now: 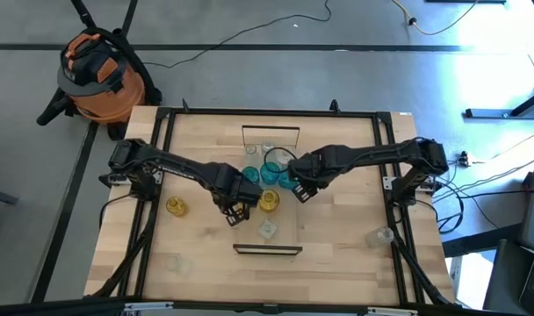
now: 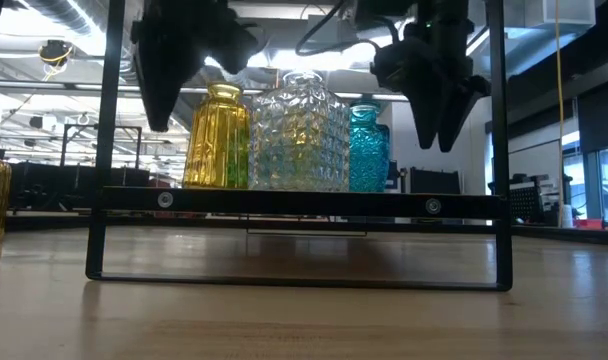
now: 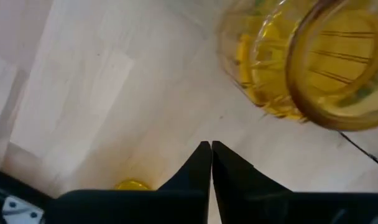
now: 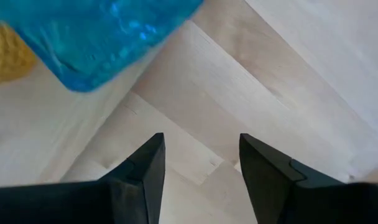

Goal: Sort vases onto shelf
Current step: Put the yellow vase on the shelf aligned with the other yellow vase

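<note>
The shelf (image 1: 286,219) is a clear panel with dark wire frames at both ends, lying across the middle of the table. On it stand teal vases (image 1: 273,170), two amber vases (image 1: 269,201) and clear vases (image 1: 267,230). My left gripper (image 1: 237,211) hovers shut just left of the amber vases (image 3: 313,62), touching nothing. My right gripper (image 1: 300,191) hangs open just right of a teal vase (image 4: 108,37), clear of it. In the low view an amber (image 2: 216,135), a clear (image 2: 299,130) and a teal vase (image 2: 366,145) stand in a row on the shelf (image 2: 294,203).
Another amber vase (image 1: 176,206) stands on the tabletop left of the shelf, and a clear one (image 1: 379,235) on the right near the table's edge. A dark frame (image 1: 162,175) runs around the table. An orange shop vacuum (image 1: 100,75) stands on the floor beyond the far left corner.
</note>
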Controlling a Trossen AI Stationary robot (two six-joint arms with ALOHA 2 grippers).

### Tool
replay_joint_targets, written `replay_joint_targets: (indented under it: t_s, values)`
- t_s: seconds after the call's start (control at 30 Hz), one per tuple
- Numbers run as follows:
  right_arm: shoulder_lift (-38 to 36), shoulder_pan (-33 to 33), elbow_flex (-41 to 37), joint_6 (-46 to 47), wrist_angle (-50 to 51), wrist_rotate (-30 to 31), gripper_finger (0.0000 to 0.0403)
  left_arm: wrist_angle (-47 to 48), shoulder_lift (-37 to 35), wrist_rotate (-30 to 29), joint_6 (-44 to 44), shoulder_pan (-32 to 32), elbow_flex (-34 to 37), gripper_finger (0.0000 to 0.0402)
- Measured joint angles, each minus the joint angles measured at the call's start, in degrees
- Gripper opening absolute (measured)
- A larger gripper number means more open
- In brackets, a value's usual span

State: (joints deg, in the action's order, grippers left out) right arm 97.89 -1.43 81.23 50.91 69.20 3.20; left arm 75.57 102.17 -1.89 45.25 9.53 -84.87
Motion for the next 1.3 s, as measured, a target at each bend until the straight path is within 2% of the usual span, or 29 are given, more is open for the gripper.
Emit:
replay_joint_targets:
  t_s: [0.27, 0.83, 1.0, 1.17, 1.3]
  values:
    - [0.0, -2.8, 0.0, 2.7, 1.8, 1.7, 0.0170, -12.0, 0.0, 0.3, 5.6, 1.4, 2.3, 0.0002]
    - [0.0, -5.7, 0.0, 4.8, 0.9, 1.3, 0.0170, -20.2, 0.0, -1.6, 8.7, 1.3, 2.3, 0.0000]
    - [0.0, -5.7, 0.0, 4.8, 1.2, 1.3, 0.0170, -16.3, -0.4, -1.7, 11.2, 1.8, 2.3, 0.0000]
    - [0.0, -5.7, 0.0, 4.8, 1.4, 1.3, 0.0170, -11.6, -3.8, -7.3, 15.8, 4.8, 2.4, 0.0000]
    - [0.0, -5.7, 0.0, 4.8, 1.4, 1.3, 0.0170, -12.7, -8.1, -12.6, 21.1, 6.6, 5.0, 0.0000]
